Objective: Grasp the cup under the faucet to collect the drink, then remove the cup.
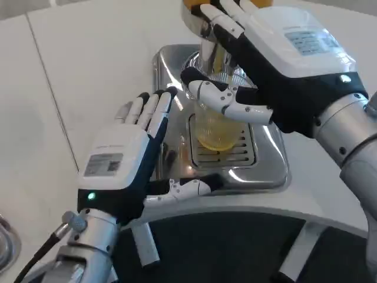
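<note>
Currently, clear cup with yellow drink on drip tray grille, under faucet, right hand at tap above cup, left hand beside tray's left edge, fingers straight, holding nothing, hand labels unreadable

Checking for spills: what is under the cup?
The cup, holding yellow drink, stands on the slotted grate of the steel drip tray. The right hand is above its rim; below the grate is hidden.
</note>
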Controlling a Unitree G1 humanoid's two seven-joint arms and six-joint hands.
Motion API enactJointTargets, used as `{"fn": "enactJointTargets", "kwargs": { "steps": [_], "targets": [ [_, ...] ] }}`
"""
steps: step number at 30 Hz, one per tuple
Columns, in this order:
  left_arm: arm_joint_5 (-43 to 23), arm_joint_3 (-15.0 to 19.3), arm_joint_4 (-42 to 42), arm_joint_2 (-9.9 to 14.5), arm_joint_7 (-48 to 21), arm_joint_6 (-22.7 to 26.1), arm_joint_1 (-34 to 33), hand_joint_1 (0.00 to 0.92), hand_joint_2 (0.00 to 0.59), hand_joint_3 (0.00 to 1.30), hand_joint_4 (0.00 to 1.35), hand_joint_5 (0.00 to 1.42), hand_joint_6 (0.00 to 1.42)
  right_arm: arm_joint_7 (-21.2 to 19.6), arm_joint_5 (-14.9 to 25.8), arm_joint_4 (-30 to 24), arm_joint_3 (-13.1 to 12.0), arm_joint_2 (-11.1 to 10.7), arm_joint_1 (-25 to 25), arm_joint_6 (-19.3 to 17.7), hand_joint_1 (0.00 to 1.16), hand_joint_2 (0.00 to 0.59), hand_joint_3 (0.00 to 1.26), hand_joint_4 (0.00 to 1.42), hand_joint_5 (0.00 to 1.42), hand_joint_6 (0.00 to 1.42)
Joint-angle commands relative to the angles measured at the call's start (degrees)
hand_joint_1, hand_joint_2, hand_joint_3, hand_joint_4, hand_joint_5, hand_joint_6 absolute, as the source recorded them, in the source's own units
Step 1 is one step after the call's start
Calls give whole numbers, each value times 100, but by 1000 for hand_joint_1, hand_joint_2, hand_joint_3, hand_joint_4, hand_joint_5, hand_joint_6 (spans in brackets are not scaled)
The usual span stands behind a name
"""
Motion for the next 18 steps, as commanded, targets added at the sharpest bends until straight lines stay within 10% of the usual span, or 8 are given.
{"fn": "enactJointTargets", "kwargs": {
  "steps": [1, 7, 18],
  "targets": [
    [32, -108, 120, -59, 112, 4, -81, 0, 2, 0, 0, 0, 44, 140, 80, 42, -14, -1, 125, -109, 52, 431, 66, 0, 0, 48],
    [33, -171, 154, -77, 96, -16, -143, 0, 2, 0, 0, 3, 44, 104, 120, 21, -141, 99, 229, -7, 56, 441, 66, 0, 0, 48],
    [1, -232, 216, -43, 112, -37, -236, 0, 3, 0, 0, 5, 55, -535, 463, -326, -849, 1020, 809, 874, 150, 473, 13, 0, 0, 17]
  ]
}}
